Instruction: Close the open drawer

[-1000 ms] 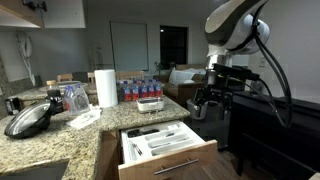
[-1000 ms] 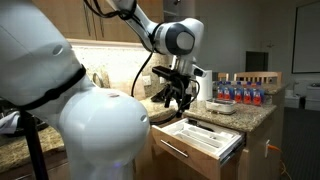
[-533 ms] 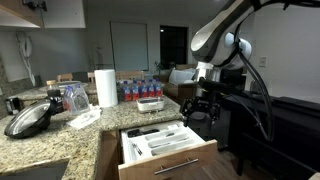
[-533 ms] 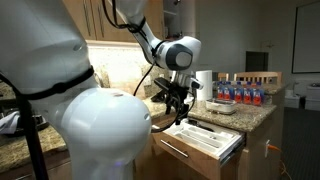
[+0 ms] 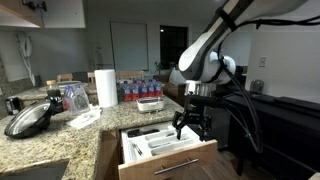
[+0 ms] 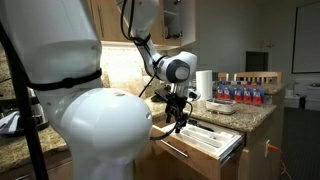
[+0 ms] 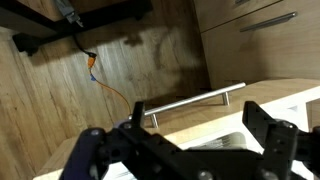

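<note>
1. The wide, shallow light-brown wooden drawer (image 5: 195, 157) is pulled well out from under the speckled granite countertop (image 5: 60, 140). Its white interior, holding a cutlery tray (image 5: 155, 140) with utensils, is exposed.
2. The black two-finger gripper (image 5: 190, 128) hangs just above the drawer's front part, fingers pointing down. I cannot tell whether it touches anything.
3. In the wrist view the gripper (image 7: 185, 150) has its fingers spread wide with nothing between them. The horizontal silver bar handle (image 7: 190, 100) runs across beyond them.
4. Judged stage: approach. No push on the front has begun.
5. Risk: the tool sits over the interior, on the wrong side of the front panel. Descending here could jab the tray or snag utensils.
6. Risk: a push near one end of the front may skew the drawer on its runners and jam it.
7. Risk: spread fingers could slip off the bar, or get pinched against the counter edge as the drawer shuts.
</note>
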